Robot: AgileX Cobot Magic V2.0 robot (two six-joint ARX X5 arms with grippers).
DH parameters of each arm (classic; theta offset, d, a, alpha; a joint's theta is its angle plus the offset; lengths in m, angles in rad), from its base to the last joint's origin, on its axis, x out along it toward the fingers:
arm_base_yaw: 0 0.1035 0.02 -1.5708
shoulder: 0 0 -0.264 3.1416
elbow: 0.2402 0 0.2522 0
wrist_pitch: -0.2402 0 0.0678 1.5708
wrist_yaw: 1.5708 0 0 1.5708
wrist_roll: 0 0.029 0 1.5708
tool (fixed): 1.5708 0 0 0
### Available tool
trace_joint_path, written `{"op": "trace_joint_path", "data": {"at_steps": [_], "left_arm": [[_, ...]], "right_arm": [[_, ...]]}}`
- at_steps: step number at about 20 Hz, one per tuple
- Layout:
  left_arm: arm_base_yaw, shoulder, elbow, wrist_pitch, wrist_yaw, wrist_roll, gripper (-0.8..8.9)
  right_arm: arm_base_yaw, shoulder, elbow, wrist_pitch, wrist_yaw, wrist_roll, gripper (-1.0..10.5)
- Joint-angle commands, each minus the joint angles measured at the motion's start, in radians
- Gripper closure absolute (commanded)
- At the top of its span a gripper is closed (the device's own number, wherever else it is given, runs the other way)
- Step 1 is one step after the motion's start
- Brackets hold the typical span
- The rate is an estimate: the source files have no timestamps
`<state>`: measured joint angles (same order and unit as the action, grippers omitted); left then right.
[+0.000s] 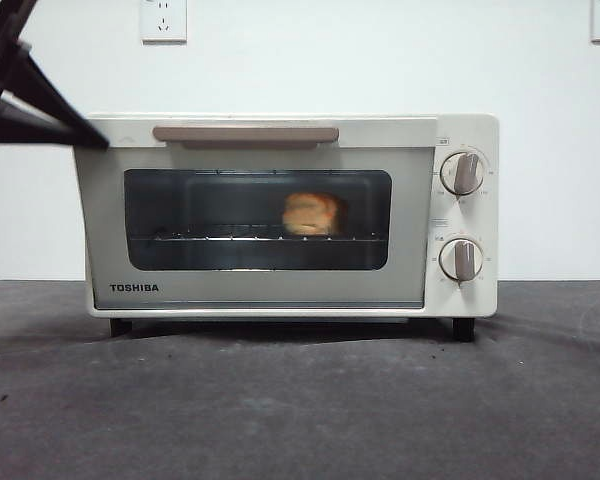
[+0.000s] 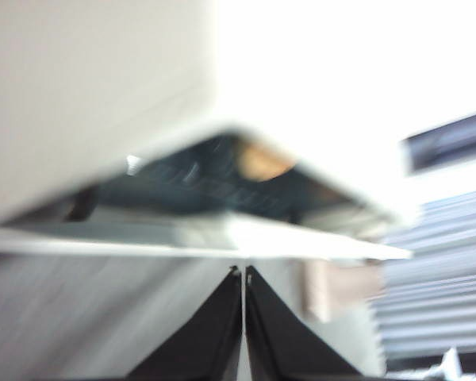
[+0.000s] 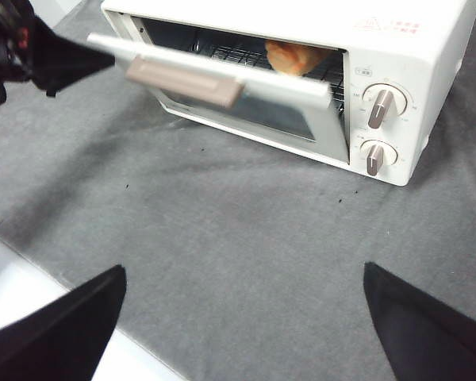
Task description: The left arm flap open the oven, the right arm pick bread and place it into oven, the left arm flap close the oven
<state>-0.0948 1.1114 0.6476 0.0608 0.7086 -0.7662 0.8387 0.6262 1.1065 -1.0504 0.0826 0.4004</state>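
bread [image 1: 311, 214] sits on the wire rack [image 1: 270, 238] inside the oven [image 1: 290, 215], toward the knob side, showing orange through the glass. the oven stands on the grey counter [image 1: 300, 400] with its door [image 3: 214, 67] tilted slightly ajar at the top, as the right wrist view shows; from the front it looks nearly shut. the left claw [image 1: 92, 141], its jaws pressed together to a point, is at the top corner of the door on the side away from the two knobs [image 1: 462, 173], just beside the beige handle [image 1: 245, 134]. the right claw [image 3: 246, 333] hangs well back from the oven over the counter, jaws spread wide apart and holding nothing.
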Motion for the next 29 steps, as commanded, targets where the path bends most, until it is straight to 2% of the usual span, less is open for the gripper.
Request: {"op": "trace_joint_path", "data": {"at_steps": [1,8,14,20,24,29], "left_arm": [[-0.001,0.006,0.014,0.11,0.0,-0.099,8.02],[-0.001,-0.013,0.014,0.266,0.031,-0.201,8.02],[-0.001,-0.084,0.014,0.273,0.105,-0.246,8.02],[-0.002,-0.214,0.014,0.268,0.173,-0.26,8.02],[-0.002,-0.309,0.014,0.232,0.187,-0.248,8.02],[-0.002,-0.412,0.014,0.084,0.174,-0.12,8.02]], "right_arm": [[0.009,0.006,0.02,0.01,0.004,0.012,4.7],[0.009,0.006,0.02,0.01,0.004,0.011,4.7],[0.009,0.006,0.02,0.011,0.005,0.006,4.7],[0.009,0.006,0.02,0.018,0.047,-0.013,4.7],[0.009,0.006,0.02,0.043,0.047,-0.019,4.7],[0.009,0.006,0.02,0.094,0.047,-0.037,4.7]]}}
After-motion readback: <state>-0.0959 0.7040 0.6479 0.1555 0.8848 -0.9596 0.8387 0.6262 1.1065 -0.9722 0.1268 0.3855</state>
